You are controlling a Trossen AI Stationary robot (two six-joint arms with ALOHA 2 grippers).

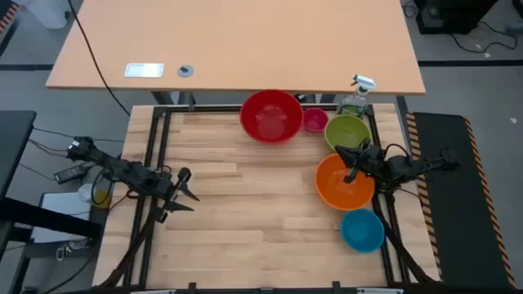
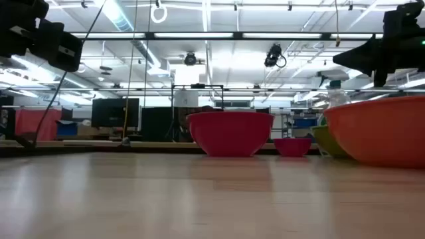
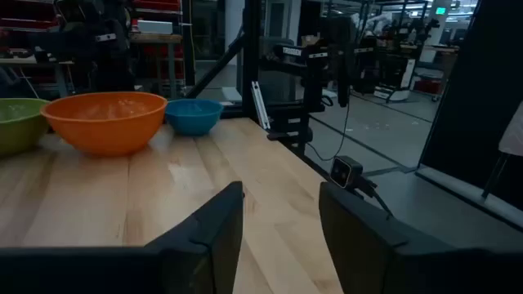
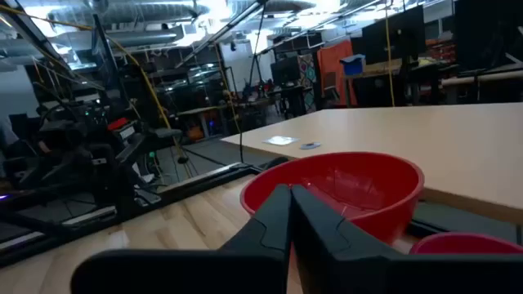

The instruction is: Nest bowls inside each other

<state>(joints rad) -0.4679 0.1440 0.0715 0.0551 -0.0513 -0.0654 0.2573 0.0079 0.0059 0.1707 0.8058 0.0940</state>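
Observation:
Five bowls stand on the wooden table's right half: a red bowl (image 1: 271, 116) at the far edge, a small pink bowl (image 1: 315, 120) beside it, then a green bowl (image 1: 347, 132), an orange bowl (image 1: 345, 184) and a blue bowl (image 1: 362, 229) toward the near edge. Each sits on its base, apart from the others. My right gripper (image 1: 350, 167) hovers shut over the orange bowl's far rim and faces the red bowl (image 4: 343, 188). My left gripper (image 1: 189, 192) waits open at the table's left, above the wood.
A green spray bottle (image 1: 357, 96) with a white trigger stands at the far right corner behind the green bowl. A black frame (image 1: 155, 147) borders the table. The table's middle and left are bare wood (image 1: 245, 204). A larger tan desk (image 1: 237, 41) lies beyond.

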